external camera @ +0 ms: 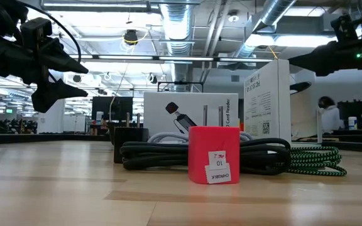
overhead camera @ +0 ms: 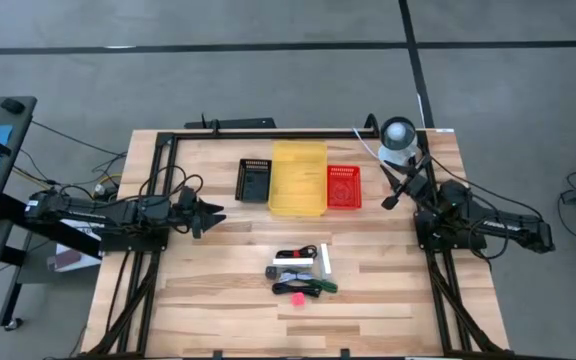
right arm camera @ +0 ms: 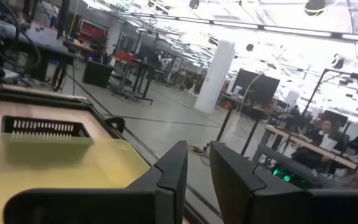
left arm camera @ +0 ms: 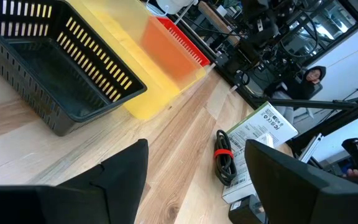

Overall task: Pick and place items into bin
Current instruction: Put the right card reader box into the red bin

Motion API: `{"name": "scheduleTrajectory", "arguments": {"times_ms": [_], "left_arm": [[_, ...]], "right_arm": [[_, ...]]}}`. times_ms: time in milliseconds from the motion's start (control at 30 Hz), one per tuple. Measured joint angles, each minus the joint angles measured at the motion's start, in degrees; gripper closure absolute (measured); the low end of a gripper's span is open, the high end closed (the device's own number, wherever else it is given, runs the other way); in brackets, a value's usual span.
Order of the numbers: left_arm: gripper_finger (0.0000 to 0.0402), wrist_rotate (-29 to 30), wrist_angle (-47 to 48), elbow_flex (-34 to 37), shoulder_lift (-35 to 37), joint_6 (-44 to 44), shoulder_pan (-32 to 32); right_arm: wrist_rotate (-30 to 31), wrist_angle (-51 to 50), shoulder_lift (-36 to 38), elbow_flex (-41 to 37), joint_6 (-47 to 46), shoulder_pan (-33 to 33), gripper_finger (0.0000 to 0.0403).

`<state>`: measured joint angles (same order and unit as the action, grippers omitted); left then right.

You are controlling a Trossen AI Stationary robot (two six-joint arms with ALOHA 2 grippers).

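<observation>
The items lie in a cluster mid-table: white flat boxes (overhead camera: 323,262), coiled black cables (overhead camera: 298,288), a green cable (overhead camera: 326,286) and a tiny pink block (overhead camera: 297,297). All rest on the wood. The low view shows the pink block (external camera: 213,154) standing in front of the black cables (external camera: 162,154). A yellow bin (overhead camera: 298,178) stands behind them, between a black basket (overhead camera: 255,180) and a red basket (overhead camera: 344,187). My left gripper (overhead camera: 211,215) hovers open at the table's left, pointing toward the bins. My right gripper (overhead camera: 393,195) hovers at the right with a narrow gap and nothing in it.
A white round lamp-like object (overhead camera: 400,133) stands at the far right corner. A black frame rail (overhead camera: 268,133) runs along the far edge. Bare wood lies between the items and both arms. People sit at desks in the room beyond (right arm camera: 322,134).
</observation>
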<state>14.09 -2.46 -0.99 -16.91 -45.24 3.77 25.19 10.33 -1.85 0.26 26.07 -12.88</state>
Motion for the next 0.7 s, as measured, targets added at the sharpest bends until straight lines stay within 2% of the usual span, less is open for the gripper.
{"name": "scheduleTrajectory", "arguments": {"times_ms": [200,367,533,700], "left_arm": [[0.0144,0.0,0.0,0.0,0.0,0.0,0.0],[0.0144,0.0,0.0,0.0,0.0,0.0,0.0],[0.0144,0.0,0.0,0.0,0.0,0.0,0.0],[0.0144,0.0,0.0,0.0,0.0,0.0,0.0]], "right_arm": [[-0.7,0.4,0.0,0.0,-5.0,0.0,0.0337],[-2.8,5.5,0.0,0.0,-10.5,0.0,0.0337],[-2.8,10.0,0.0,0.0,-19.5,0.5,0.0337],[-2.9,10.3,0.0,0.0,-24.9,0.9,0.0337]]}}
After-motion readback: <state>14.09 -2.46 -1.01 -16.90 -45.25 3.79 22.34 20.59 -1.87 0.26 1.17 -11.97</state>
